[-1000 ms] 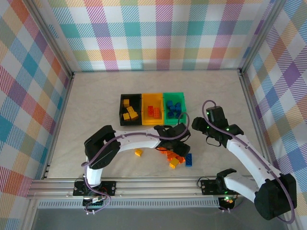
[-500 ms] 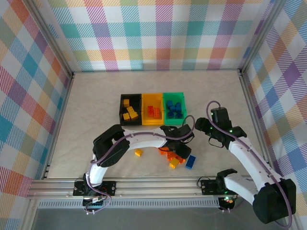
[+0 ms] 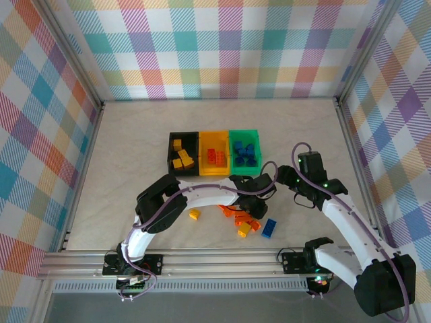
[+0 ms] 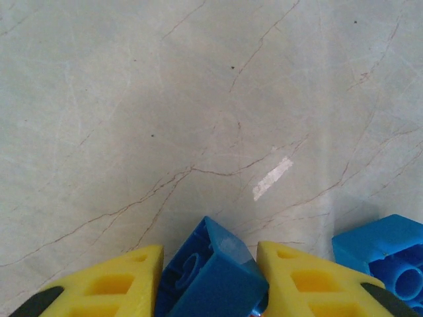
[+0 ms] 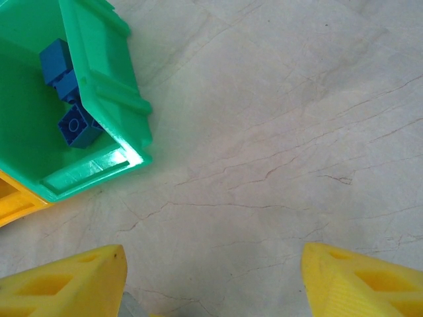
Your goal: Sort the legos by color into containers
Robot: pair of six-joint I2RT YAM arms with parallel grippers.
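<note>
- Three joined bins sit at the centre of the top view: a black bin point(image 3: 192, 140) with yellow legos point(image 3: 182, 159), an orange bin point(image 3: 214, 140) with orange legos point(image 3: 215, 157), and a green bin point(image 3: 245, 134) with blue legos point(image 3: 243, 152).
- Below the bins, a loose pile point(image 3: 246, 222) of orange and yellow legos lies on the counter point(image 3: 135, 148). A lone yellow lego point(image 3: 194, 214) lies to its left and a loose blue lego point(image 3: 269, 227) at its right edge.
- The left gripper point(image 3: 250, 205) hangs over the upper part of the pile. The right gripper point(image 3: 283, 180) sits to the right, just below the green bin's lower right corner.
- In the left wrist view, the left gripper point(image 4: 210, 256) has its yellow fingers point(image 4: 119, 281) closed in on both sides of a held blue lego point(image 4: 208, 274) at the bottom centre, which is tilted on its edge. The loose blue lego point(image 4: 390, 257) lies at the lower right on the counter point(image 4: 198, 99).
- In the right wrist view, the right gripper point(image 5: 215, 254) stands wide open, its fingers point(image 5: 66, 281) at the bottom corners with bare counter point(image 5: 297, 99) between them and nothing held. The green bin point(image 5: 106, 72) is at the upper left with blue legos point(image 5: 69, 99) inside. A sliver of the orange bin point(image 5: 10, 205) shows at the left edge.
</note>
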